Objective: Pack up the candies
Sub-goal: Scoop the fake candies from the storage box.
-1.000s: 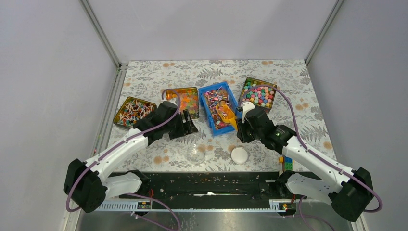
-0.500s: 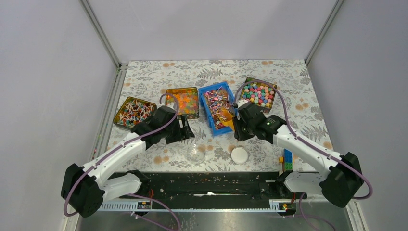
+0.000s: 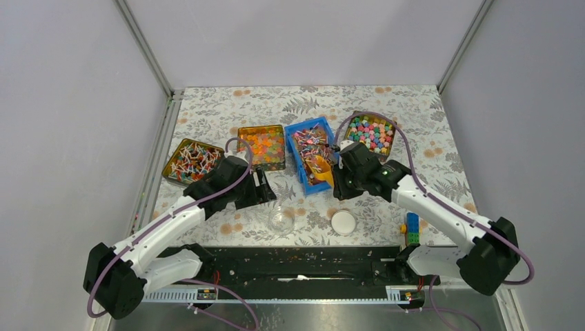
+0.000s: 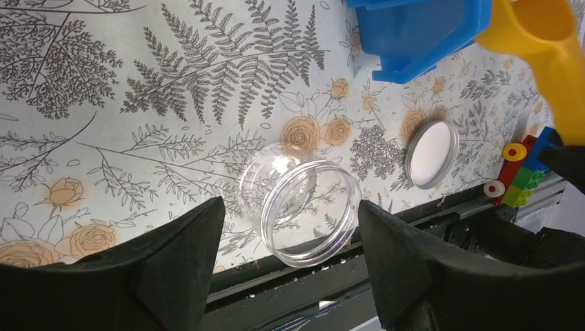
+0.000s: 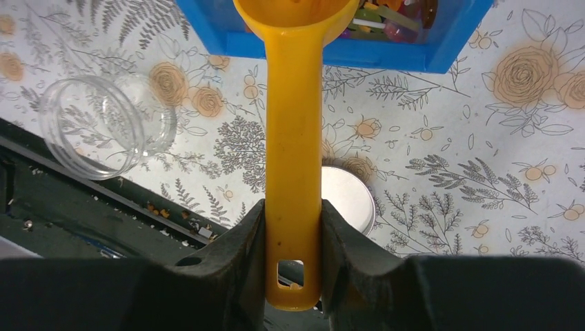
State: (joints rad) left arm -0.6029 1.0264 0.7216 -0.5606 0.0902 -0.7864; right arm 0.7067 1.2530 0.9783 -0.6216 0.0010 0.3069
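Right wrist view: yellow scoop [image 5: 293, 138] is clamped in right gripper [image 5: 293, 224], handle pointing straight ahead; candies [image 5: 393, 19] lie at its bowl, in the blue bin [image 5: 414, 58]. Left gripper [image 4: 290, 217] is spread wide, empty.

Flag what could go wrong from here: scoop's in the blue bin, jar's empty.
1. The right tool pinches the yellow scoop near its handle's end; loaded, the bowl could sag or twist and spill candies outside the blue bin.
2. The clear jar stands ungripped near the table edge, the left tool open and off it; a nudge could tip it.
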